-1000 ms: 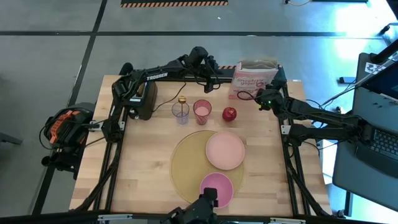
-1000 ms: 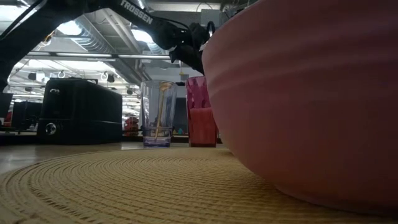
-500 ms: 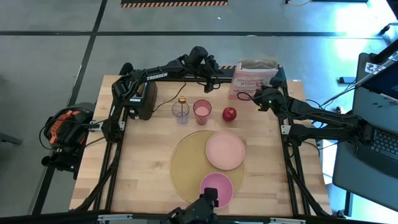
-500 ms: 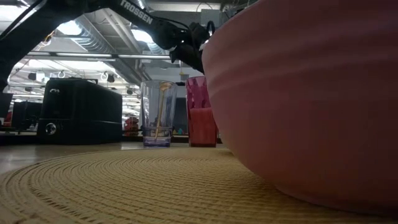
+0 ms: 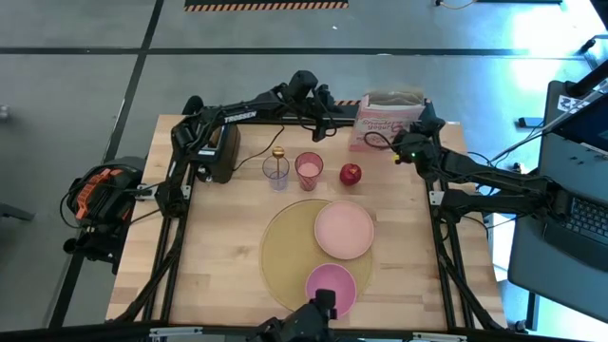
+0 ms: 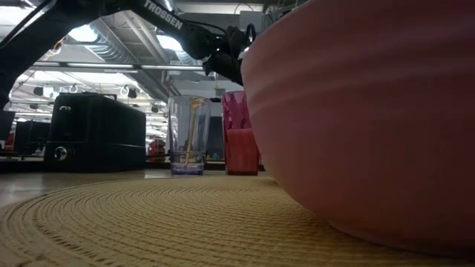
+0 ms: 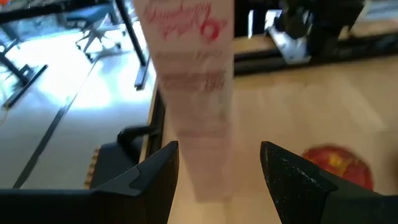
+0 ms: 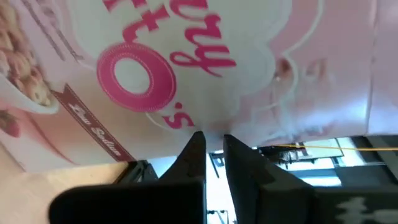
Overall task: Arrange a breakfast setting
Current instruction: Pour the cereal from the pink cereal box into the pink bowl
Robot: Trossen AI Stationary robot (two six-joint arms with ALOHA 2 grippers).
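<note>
Both pincers at the cereal box, setting half laid.

On the surface (image 5: pixel 218 256): placemat (image 5: pixel 280 249) carrying plate (image 5: pixel 344 229) and bowl (image 5: pixel 331 288); apple (image 5: pixel 351 174) behind it, spoon (image 5: pixel 278 155) upright in a clear glass (image 5: pixel 275 172), beside a pink cup (image 5: pixel 309 170). Left pincer (image 7: pixel 219 163) half open, empty, facing the cereal box (image 5: pixel 389 120). Right pincer (image 8: pixel 210 144) nearly closed, holding nothing, against the box front. Probably the cereal step; next, a firm grip on the box.
</note>
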